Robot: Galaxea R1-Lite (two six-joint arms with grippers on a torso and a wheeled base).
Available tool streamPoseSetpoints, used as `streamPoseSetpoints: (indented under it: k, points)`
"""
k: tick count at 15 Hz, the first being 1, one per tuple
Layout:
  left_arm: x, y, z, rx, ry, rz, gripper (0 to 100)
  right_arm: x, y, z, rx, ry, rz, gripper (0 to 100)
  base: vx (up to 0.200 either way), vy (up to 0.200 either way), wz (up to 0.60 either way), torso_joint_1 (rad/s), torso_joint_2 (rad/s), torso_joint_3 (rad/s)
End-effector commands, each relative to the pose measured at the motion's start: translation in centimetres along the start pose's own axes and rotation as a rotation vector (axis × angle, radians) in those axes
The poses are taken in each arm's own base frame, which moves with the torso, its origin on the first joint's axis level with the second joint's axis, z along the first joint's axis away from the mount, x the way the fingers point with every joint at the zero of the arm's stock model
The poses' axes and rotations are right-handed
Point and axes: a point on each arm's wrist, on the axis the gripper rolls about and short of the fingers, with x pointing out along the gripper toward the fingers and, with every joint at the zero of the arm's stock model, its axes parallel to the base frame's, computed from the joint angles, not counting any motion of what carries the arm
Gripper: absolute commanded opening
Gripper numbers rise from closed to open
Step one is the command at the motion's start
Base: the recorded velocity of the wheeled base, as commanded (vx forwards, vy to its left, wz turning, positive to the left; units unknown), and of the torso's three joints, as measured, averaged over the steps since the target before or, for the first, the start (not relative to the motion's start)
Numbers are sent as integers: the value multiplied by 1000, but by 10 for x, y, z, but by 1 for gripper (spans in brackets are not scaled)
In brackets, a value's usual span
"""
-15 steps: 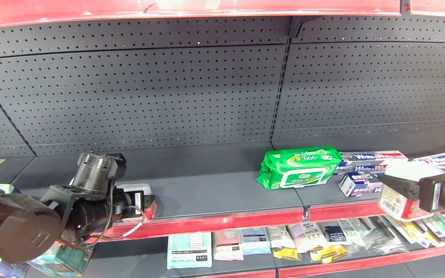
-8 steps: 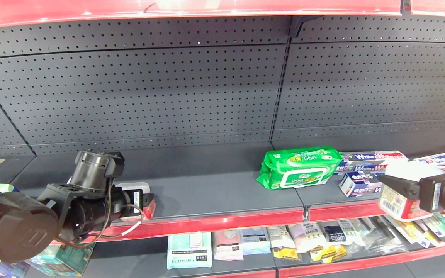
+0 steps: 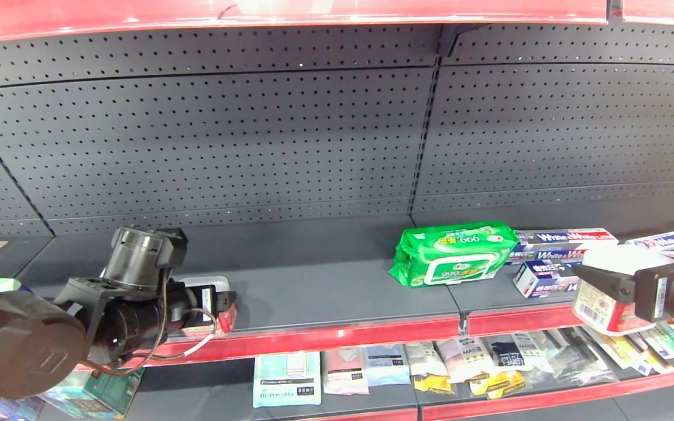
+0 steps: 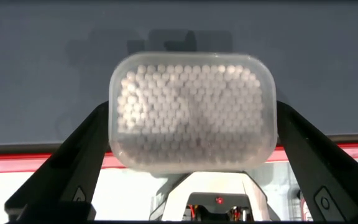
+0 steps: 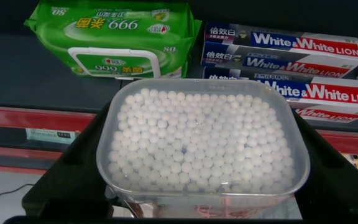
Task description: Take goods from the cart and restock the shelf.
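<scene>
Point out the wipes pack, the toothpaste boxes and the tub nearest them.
wipes pack (image 3: 453,252), head view, middle of its green top.
toothpaste boxes (image 5: 278,40), right wrist view, top box's printed face.
tub (image 5: 202,140), right wrist view, middle of its clear lid.

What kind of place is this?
Most likely a shop aisle: grey pegboard shelving with red edge strips, toothpaste boxes beside a green pack of wipes, and more packets on the shelf below.

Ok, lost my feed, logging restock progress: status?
Left gripper shut on bead tub at shelf front edge. Right gripper shut on second tub, near toothpaste boxes. Green wipes pack lies on shelf between them.
</scene>
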Motion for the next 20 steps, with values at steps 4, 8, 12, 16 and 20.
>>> streamPoseSetpoints:
  k: [4,8,12,16,20]
  points:
    - [-2,0,3,-5,-15,-1,100,1,0,0,-1,3,3,0,0,0,0,0,0,0]
    - [-16,4,4,-11,-44,-8,100,0,0,-1,-1,3,1,0,0,0,0,0,0,0]
    - [-38,7,9,-26,-111,-32,100,-2,1,-4,-5,9,-11,0,0,0,0,0,0,0]
    - [-70,22,-6,-38,-156,-55,100,-3,1,-2,-4,-2,-11,0,0,0,0,0,0,0]
    - [-99,35,-17,-51,-230,-80,100,-5,1,0,-11,-12,-12,0,0,0,0,0,0,0]
